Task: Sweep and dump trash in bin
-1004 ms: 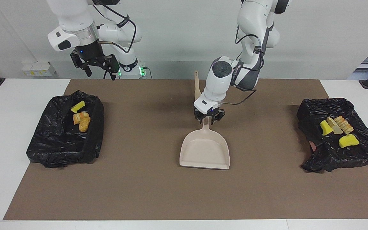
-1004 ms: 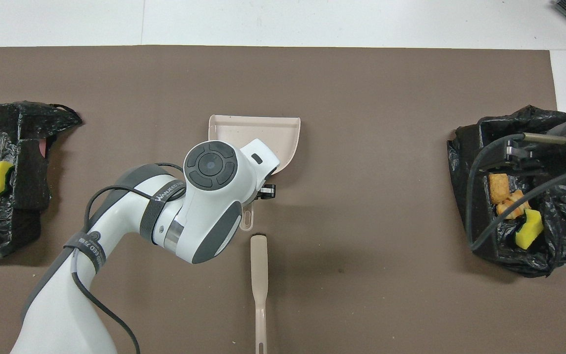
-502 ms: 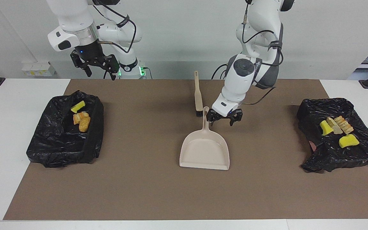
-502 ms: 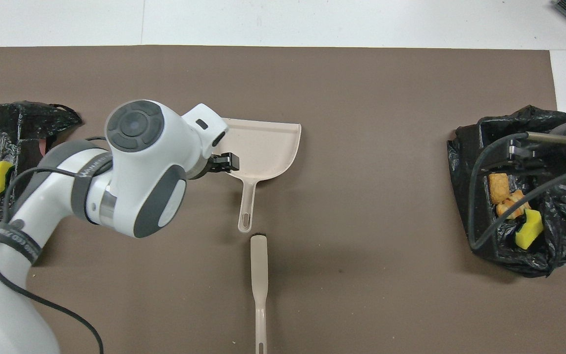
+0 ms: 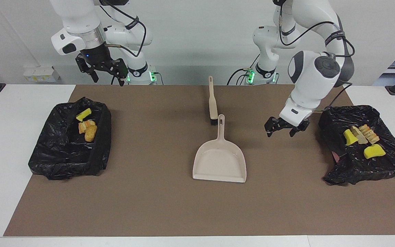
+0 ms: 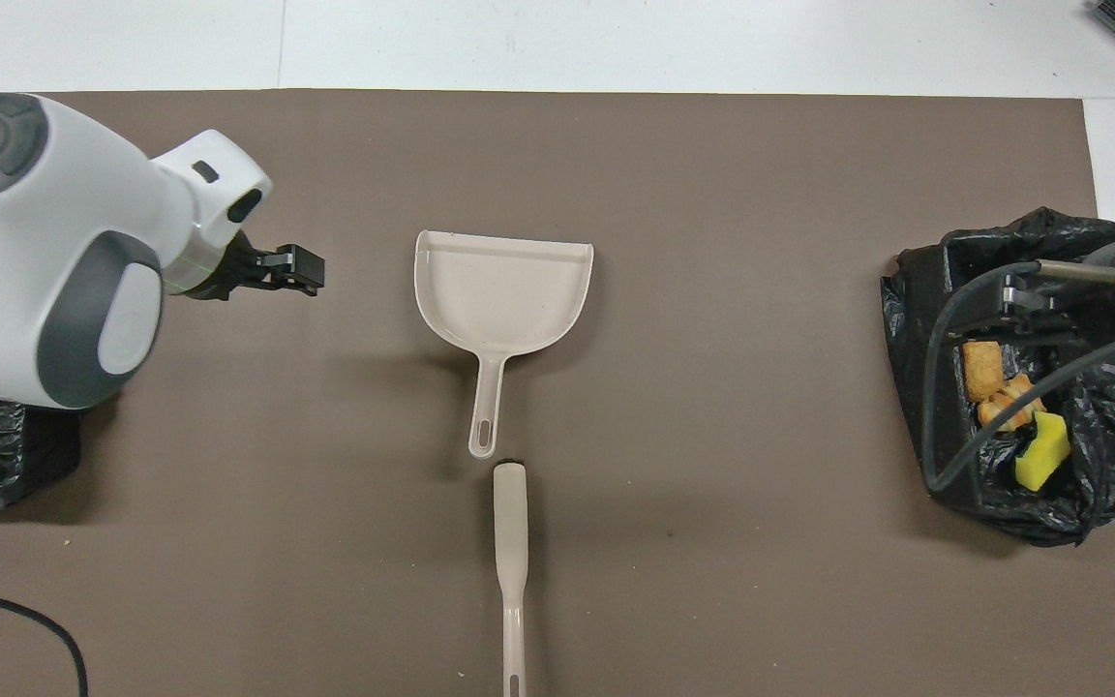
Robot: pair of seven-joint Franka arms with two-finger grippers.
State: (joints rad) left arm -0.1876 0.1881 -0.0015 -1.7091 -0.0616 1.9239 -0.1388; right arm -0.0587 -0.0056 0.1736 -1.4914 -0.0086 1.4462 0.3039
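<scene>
Dustpan (image 5: 219, 161) lies flat, empty, brush (image 5: 213, 103) at its handle tip, all trash (image 5: 362, 139) bagged; left gripper (image 5: 279, 127) and right gripper (image 5: 103, 70) hang w/ jaws spread, gripping nothing.

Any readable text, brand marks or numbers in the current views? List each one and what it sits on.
None can be read in either view.
Dustpan: plain beige, no marking visible.
Brush: plain handle, no marking visible.
Both black bin bags: no print visible.
Left arm: its dark wrist band shows no legible lettering.
Wall box near the right arm's end: any label is too small to read.
</scene>
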